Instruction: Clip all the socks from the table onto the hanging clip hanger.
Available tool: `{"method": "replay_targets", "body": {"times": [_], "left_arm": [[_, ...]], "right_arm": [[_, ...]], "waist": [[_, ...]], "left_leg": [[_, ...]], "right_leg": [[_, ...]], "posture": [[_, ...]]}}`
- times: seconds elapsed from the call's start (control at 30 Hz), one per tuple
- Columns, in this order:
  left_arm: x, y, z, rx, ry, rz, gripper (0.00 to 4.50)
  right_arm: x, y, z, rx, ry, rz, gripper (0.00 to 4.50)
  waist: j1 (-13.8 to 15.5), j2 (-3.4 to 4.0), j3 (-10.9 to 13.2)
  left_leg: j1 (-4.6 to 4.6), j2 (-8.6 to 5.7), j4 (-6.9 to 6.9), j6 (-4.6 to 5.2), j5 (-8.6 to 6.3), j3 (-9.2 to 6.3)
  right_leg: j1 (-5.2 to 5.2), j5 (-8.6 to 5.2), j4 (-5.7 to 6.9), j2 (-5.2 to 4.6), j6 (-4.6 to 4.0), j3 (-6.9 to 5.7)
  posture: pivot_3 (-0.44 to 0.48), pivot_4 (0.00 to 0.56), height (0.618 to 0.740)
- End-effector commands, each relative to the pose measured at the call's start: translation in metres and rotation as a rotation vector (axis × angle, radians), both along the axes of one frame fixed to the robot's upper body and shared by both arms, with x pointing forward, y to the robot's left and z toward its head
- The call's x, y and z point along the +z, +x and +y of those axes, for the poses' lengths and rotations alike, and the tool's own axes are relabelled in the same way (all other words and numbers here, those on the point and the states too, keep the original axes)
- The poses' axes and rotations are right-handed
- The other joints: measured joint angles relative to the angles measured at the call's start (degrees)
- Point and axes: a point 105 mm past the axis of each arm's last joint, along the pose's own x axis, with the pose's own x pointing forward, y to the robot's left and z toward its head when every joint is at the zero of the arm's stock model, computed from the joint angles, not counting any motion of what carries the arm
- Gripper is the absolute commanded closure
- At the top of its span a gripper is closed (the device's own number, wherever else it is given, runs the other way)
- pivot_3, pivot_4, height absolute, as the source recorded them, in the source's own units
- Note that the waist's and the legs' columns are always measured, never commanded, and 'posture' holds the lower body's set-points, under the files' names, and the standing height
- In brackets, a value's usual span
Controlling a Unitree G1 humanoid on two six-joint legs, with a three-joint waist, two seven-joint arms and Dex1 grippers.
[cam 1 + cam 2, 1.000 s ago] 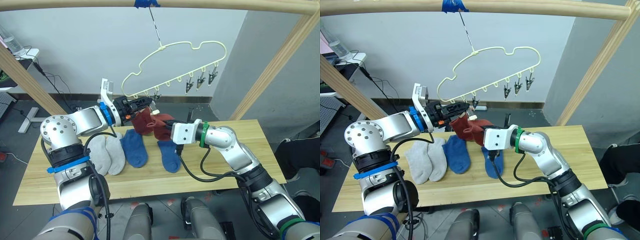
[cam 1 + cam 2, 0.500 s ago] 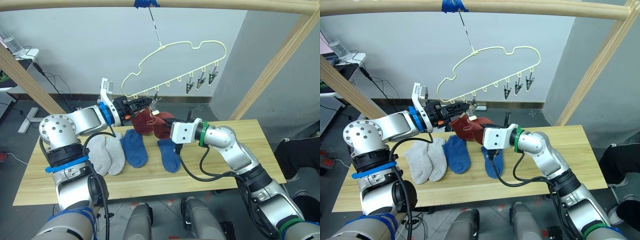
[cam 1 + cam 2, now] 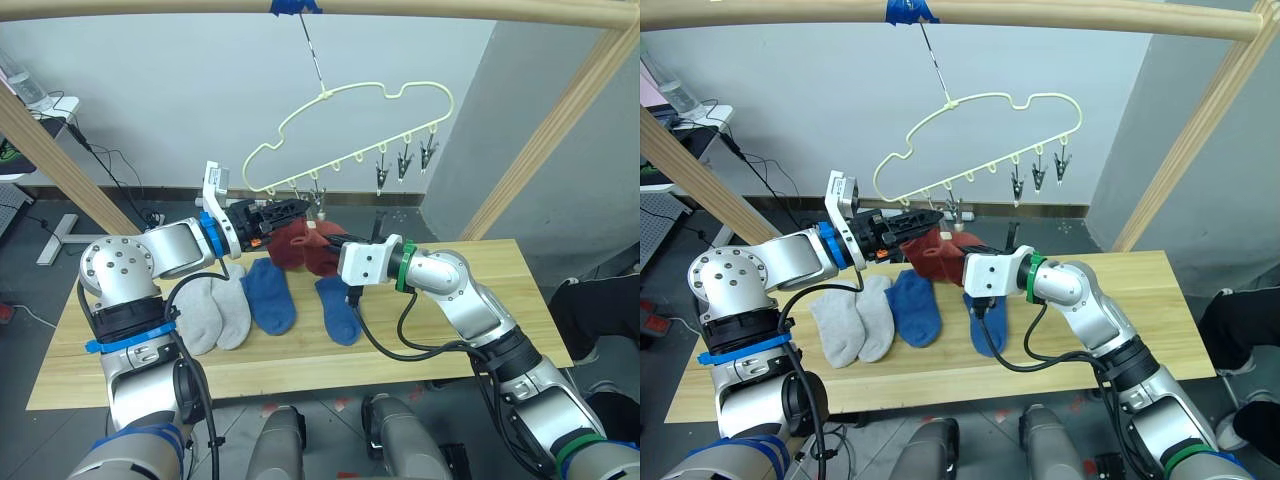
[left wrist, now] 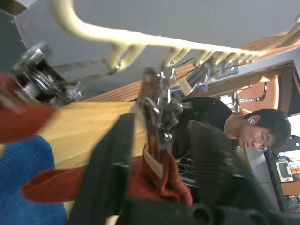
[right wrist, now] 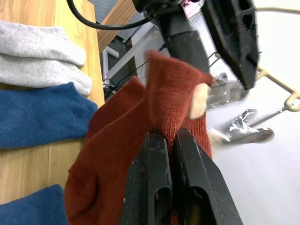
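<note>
The rust red sock (image 3: pixel 305 243) is still held up at the clip hanger (image 3: pixel 345 130), above the surface (image 3: pixel 440 330). The right gripper (image 5: pixel 169 140) pinches it; the left gripper (image 4: pixel 161 140) releases a metal clip (image 4: pixel 159 105).

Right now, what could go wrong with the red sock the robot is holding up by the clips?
1. The right gripper pinches only the edge of the rust red sock, so the sock may slip free and drop onto the table.
2. The left gripper releases a metal clip on the clip hanger, which hangs loosely from a pole and may swing away.
</note>
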Motion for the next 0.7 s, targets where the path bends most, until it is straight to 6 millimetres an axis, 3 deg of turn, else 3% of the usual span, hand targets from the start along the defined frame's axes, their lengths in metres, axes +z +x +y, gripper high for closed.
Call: {"method": "replay_targets", "body": {"times": [0.03,0.17,0.23,0.33,0.43,0.7], "left_arm": [[0.008,-0.005,-0.004,-0.031,-0.015,-0.033,1.15],[0.01,-0.007,-0.002,-0.032,-0.001,-0.045,0.03],[0.01,-0.009,0.001,-0.024,0.031,-0.059,0.03],[0.008,-0.013,0.003,-0.015,0.128,-0.105,0.0],[0.001,-0.012,0.005,0.062,0.289,-0.208,0.0],[-0.011,-0.026,-0.015,0.146,0.468,-0.488,0.0]], "right_arm": [[0.011,0.0,0.002,0.007,0.031,-0.037,4.5],[0.008,0.003,0.004,-0.002,0.03,-0.025,4.5],[0.007,0.003,0.005,-0.003,0.032,-0.02,4.5],[0.005,0.003,0.007,0.002,0.044,0.028,3.79],[0.001,0.001,0.006,0.009,0.037,0.064,2.75],[-0.007,-0.011,-0.027,-0.06,0.06,0.196,0.02]], "waist": [[0.0,0.0,0.0],[0.0,0.0,0.0],[-0.1,0.0,0.0],[-0.2,0.0,0.0],[-0.1,0.01,0.0],[1.3,0.01,0.0]], "left_leg": [[0.0,0.0,0.0,0.0,0.0,0.0],[0.0,0.01,0.0,0.0,0.0,0.0],[0.0,0.01,0.0,0.0,0.0,0.0],[0.01,0.02,-0.01,0.0,0.0,0.0],[0.01,0.03,-0.06,0.0,0.0,-0.01],[-0.06,0.06,-0.24,0.02,0.0,0.0]], "right_leg": [[0.0,0.0,0.0,0.0,0.0,0.0],[0.0,0.0,0.0,0.0,0.0,0.0],[0.0,0.0,0.0,0.0,0.0,0.01],[0.0,0.0,0.0,0.0,0.0,0.01],[-0.02,0.0,-0.01,0.0,0.0,0.02],[0.01,0.01,-0.35,-0.4,-0.02,0.01]], "posture": [[-0.029,0.24,0.74],[-0.031,0.241,0.74],[-0.031,0.241,0.74],[-0.029,0.242,0.74],[-0.026,0.245,0.74],[-0.019,0.249,0.74]]}}
